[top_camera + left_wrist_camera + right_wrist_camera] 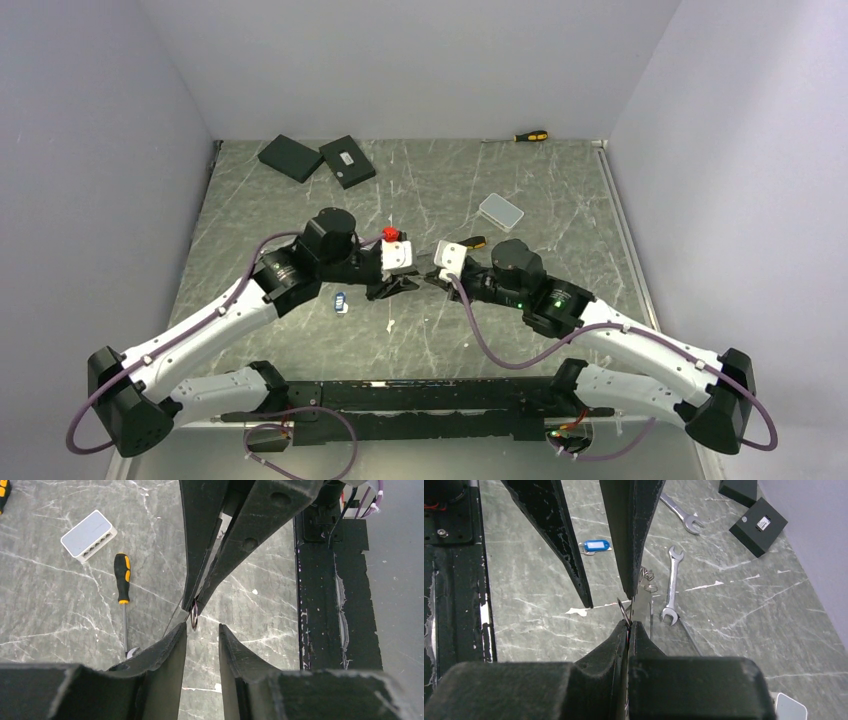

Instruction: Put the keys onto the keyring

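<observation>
The right fingers (628, 626) are pressed together on the thin keyring (623, 609), seemingly holding it clear of the table (749, 610) so a key can be threaded on. The left fingers (181, 636) stand spread just short of it, gripping nothing. Only the right wrist view shows the keys (671, 582), lying loose beyond its fingertips; the left wrist view shows a screwdriver (122, 577) instead

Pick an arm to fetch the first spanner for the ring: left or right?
Left. The right gripper is shut on the keyring, pinched at its fingertips, so it is busy. The left gripper is open and empty, and both keys lie loose on the table.
</observation>
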Controlling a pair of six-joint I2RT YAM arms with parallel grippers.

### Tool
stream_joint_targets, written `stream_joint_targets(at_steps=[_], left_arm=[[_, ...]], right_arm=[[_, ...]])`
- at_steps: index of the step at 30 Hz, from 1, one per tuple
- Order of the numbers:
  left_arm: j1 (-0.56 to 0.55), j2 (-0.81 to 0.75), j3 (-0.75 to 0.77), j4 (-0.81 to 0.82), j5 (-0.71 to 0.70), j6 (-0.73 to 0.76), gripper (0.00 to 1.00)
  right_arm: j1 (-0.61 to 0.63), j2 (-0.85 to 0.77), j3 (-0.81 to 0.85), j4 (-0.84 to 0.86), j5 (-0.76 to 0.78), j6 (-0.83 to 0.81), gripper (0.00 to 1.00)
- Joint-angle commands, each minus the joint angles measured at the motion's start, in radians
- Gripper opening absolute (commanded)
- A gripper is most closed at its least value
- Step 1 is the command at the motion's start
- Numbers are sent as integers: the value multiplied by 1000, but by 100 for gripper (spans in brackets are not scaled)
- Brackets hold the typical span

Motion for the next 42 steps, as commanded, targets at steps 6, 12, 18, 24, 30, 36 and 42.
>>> stream_joint_targets(at_steps=[6, 12, 18, 24, 30, 36, 42], left_arm=[[-1, 38, 46, 54, 56, 28, 29], [0, 41, 31, 82, 48, 32, 13], [-2, 51, 9, 113, 33, 29, 4], [-4, 61, 1, 117, 32, 41, 8], [-5, 64, -5, 124, 36, 41, 18], [-6, 55, -7, 107, 22, 52, 15], [-7, 51, -8, 95, 9, 61, 0]], right_arm=[[13, 17, 62, 39, 20, -27, 0], [14, 19, 62, 43, 16, -27, 0], [14, 2, 56, 59, 2, -16, 0], [14, -1, 67, 49, -2, -15, 0], [14, 4, 69, 49, -4, -13, 0], [14, 1, 70, 47, -2, -12, 0], [14, -2, 69, 44, 0, -10, 0]])
